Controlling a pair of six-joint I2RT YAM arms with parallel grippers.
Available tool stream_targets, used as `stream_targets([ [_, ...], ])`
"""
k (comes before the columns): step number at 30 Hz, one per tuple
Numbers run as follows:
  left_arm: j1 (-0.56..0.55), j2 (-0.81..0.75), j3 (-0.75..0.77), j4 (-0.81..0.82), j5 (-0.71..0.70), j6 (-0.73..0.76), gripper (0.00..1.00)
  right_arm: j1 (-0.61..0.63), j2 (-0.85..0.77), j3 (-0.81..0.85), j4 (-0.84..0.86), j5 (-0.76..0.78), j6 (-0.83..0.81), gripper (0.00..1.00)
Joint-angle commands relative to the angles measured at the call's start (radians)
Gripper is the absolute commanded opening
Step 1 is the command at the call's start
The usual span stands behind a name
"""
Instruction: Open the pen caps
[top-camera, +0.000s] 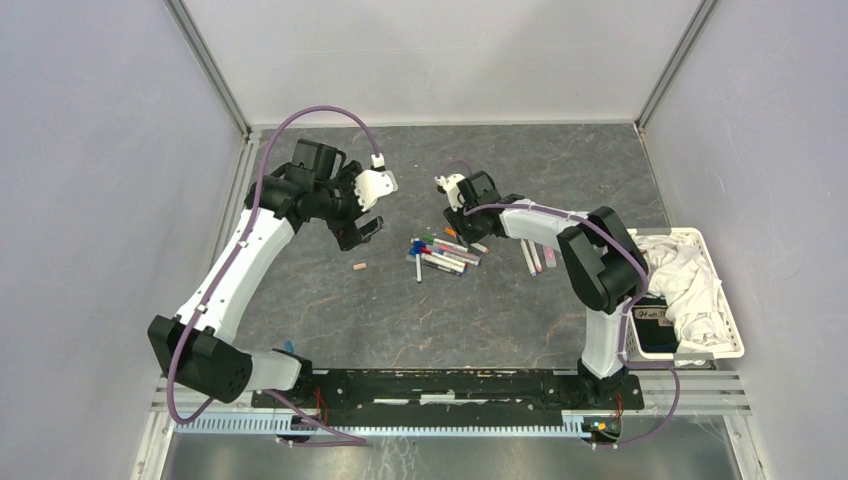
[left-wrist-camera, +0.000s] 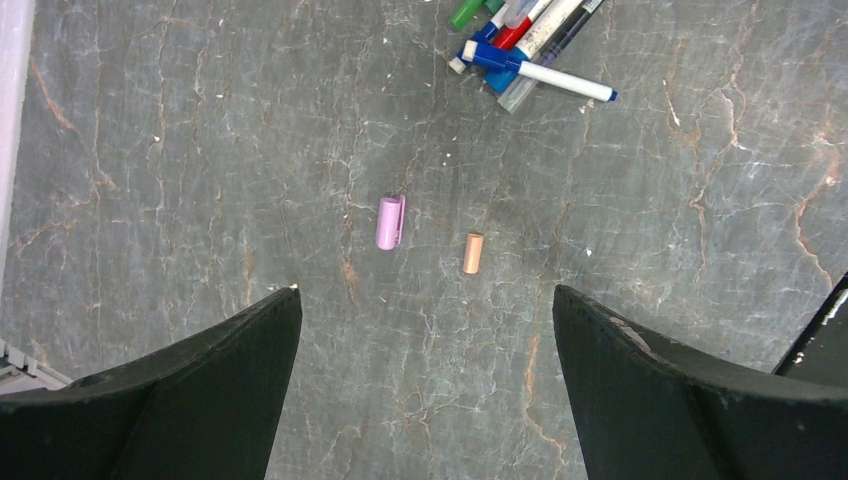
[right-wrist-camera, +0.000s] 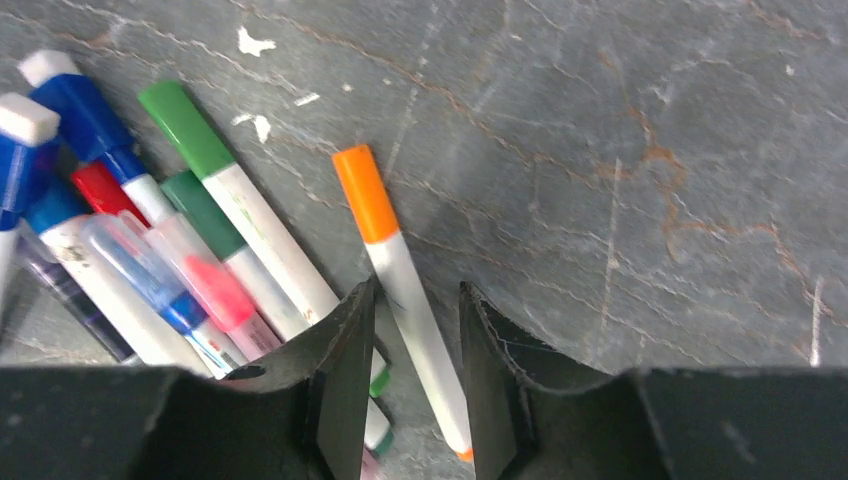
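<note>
A heap of pens (top-camera: 445, 255) with white barrels and coloured caps lies mid-table. My right gripper (right-wrist-camera: 417, 288) reaches down at the heap's far side, jaws partly apart, straddling the barrel of an orange-capped pen (right-wrist-camera: 395, 255) that lies on the table; a gap shows on the left side. Green, blue, red and pink pens (right-wrist-camera: 215, 200) lie just left of it. My left gripper (left-wrist-camera: 425, 300) hangs wide open above the table, empty. Ahead of it lie two loose pen caps, a purple one (left-wrist-camera: 390, 221) and an orange one (left-wrist-camera: 473, 253).
A white basket (top-camera: 735, 330) holding a white cloth (top-camera: 690, 280) stands at the right edge. Two more pens (top-camera: 530, 258) lie right of the heap. A small blue piece (top-camera: 288, 347) lies near the left arm's base.
</note>
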Motion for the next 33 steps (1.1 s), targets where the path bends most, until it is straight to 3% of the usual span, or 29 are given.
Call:
stream_targets([
  [1, 0.001, 0.008, 0.033, -0.02, 0.031, -0.024, 1.0, -0.014, -0.041, -0.063, -0.026, 0.038, -0.005, 0.44],
  [5, 0.0, 0.008, 0.038, -0.021, 0.034, -0.025, 1.0, -0.021, -0.078, -0.065, -0.018, 0.037, -0.004, 0.45],
  [14, 0.001, 0.017, 0.04, -0.04, 0.073, -0.015, 1.0, -0.053, -0.078, -0.13, -0.013, -0.038, 0.018, 0.32],
  [24, -0.001, 0.044, 0.036, -0.074, 0.198, 0.07, 1.0, -0.122, -0.163, -0.102, -0.004, -0.168, 0.069, 0.0],
  [28, -0.013, 0.05, 0.025, -0.073, 0.252, 0.138, 1.0, -0.12, -0.237, -0.052, -0.051, -0.264, 0.1, 0.0],
  [33, -0.079, 0.077, 0.031, -0.066, 0.201, 0.225, 1.0, -0.086, -0.279, -0.007, -0.167, -0.482, 0.129, 0.0],
])
